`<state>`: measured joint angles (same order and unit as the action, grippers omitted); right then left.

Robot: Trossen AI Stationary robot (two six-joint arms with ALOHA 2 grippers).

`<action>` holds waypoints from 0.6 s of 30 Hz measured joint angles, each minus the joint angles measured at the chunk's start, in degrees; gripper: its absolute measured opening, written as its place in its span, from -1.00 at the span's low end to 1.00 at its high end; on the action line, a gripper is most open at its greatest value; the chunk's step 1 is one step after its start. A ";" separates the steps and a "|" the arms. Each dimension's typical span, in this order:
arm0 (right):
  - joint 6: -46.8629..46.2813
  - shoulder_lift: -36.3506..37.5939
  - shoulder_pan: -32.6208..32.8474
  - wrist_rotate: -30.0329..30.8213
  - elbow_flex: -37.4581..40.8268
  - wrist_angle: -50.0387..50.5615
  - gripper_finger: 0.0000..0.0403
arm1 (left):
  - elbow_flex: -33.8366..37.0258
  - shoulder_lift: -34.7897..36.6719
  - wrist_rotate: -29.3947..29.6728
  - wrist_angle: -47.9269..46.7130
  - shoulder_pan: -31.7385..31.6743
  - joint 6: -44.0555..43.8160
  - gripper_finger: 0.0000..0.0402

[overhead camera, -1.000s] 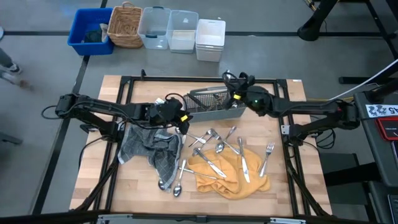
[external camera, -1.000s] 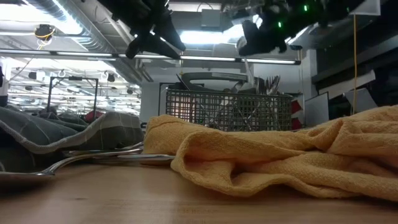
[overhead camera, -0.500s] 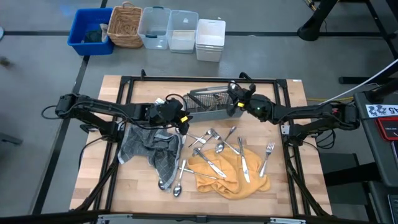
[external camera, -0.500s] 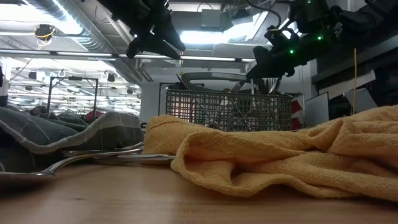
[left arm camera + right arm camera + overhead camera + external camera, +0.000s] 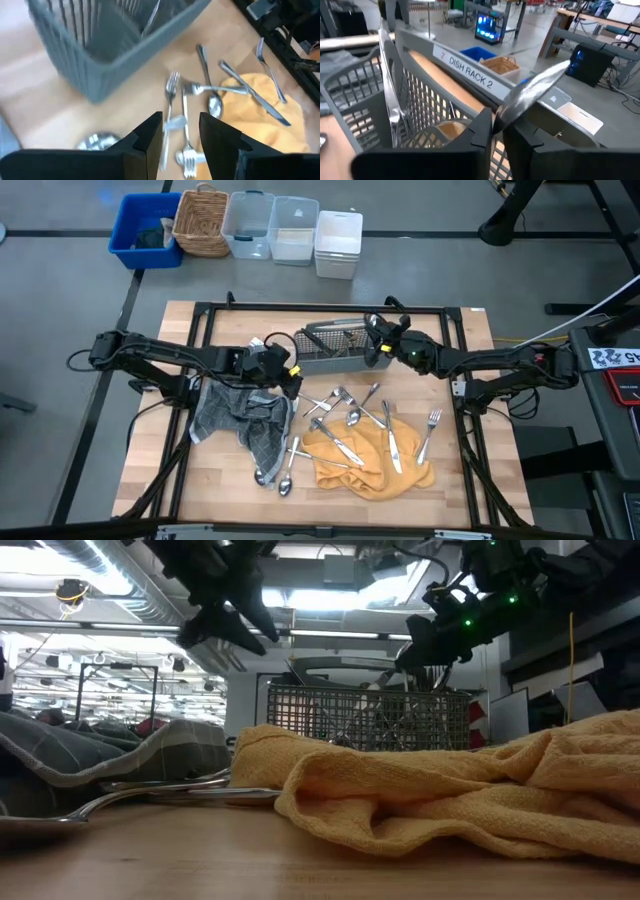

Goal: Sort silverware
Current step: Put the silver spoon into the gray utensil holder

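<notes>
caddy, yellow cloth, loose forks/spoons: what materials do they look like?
Caddy: grey mesh walls, matte; probably coated wire or plastic, can't tell which.
Yellow cloth: soft woven fabric, likely cotton terry; it bunches in folds with a nubby surface.
Silverware: shiny silver-coloured metal, likely stainless steel, with bright glints.

Silverware [image 5: 352, 416]: shiny silver. Caddy [image 5: 335, 347]: grey mesh. Cloth at 6 o'clock [image 5: 365, 460]: mustard yellow. Cloth at 8 o'clock [image 5: 240, 420]: grey plaid. Table [image 5: 160, 470]: light wood.
</notes>
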<state>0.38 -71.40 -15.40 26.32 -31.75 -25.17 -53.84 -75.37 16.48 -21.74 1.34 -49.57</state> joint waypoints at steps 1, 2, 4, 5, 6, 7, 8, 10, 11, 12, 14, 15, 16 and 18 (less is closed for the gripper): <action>-0.02 0.00 0.00 -0.07 -0.71 1.78 -0.71 | 0.00 0.00 -0.70 -0.61 0.00 -1.80 -0.42; -0.02 -0.02 0.00 -0.32 -1.59 4.04 -0.66 | 0.00 0.00 -1.78 -1.03 0.00 -3.83 -0.42; -0.08 -0.06 0.00 -0.42 -3.20 7.94 -0.55 | 0.00 0.00 -3.28 -0.96 0.04 -7.39 -0.42; -0.08 -0.07 0.00 -0.39 -3.99 9.76 -0.50 | 0.00 0.00 -3.80 -1.12 0.12 -9.22 -0.42; -0.06 -0.08 0.00 -0.48 -4.71 11.61 -0.45 | 0.00 0.00 -3.93 -1.15 0.17 -10.81 -0.42; -0.08 -0.13 0.00 -0.61 -5.53 13.26 -0.41 | 0.00 0.00 -3.96 -1.19 0.20 -12.37 -0.42; -0.08 -0.15 0.00 -0.61 -6.33 14.85 -0.38 | 0.00 -0.02 -3.98 -1.25 0.27 -13.88 -0.42; -0.06 -0.15 0.00 -0.63 -8.21 17.69 -0.33 | 0.00 -0.02 -3.94 -1.25 0.52 -16.25 -0.42; -0.06 -0.15 0.03 -0.64 -9.24 19.18 -0.32 | 0.00 -0.02 -3.93 -1.25 0.59 -16.91 -0.42; -0.06 -0.15 0.04 -0.63 -10.37 21.23 -0.31 | 0.00 -0.02 -3.94 -1.31 0.84 -17.42 -0.42; -0.06 -0.15 0.04 -0.63 -12.89 26.17 -0.31 | 0.00 -0.02 -3.95 -1.33 1.38 -19.05 -0.42; -0.06 -0.15 0.04 -0.59 -14.40 29.14 -0.31 | 0.00 -0.02 -3.95 -1.33 1.74 -19.71 -0.42; -0.04 -0.15 0.04 -0.56 -16.03 32.17 -0.31 | 0.00 -0.02 -3.97 -1.33 2.04 -20.69 -0.42; -0.01 -0.11 0.04 -0.54 -19.15 38.14 -0.32 | 0.00 -0.02 -3.99 -1.34 2.65 -23.27 -0.42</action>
<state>0.37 -71.50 -15.35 25.78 -50.90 12.98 -53.84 -75.40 12.49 -23.08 4.00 -72.84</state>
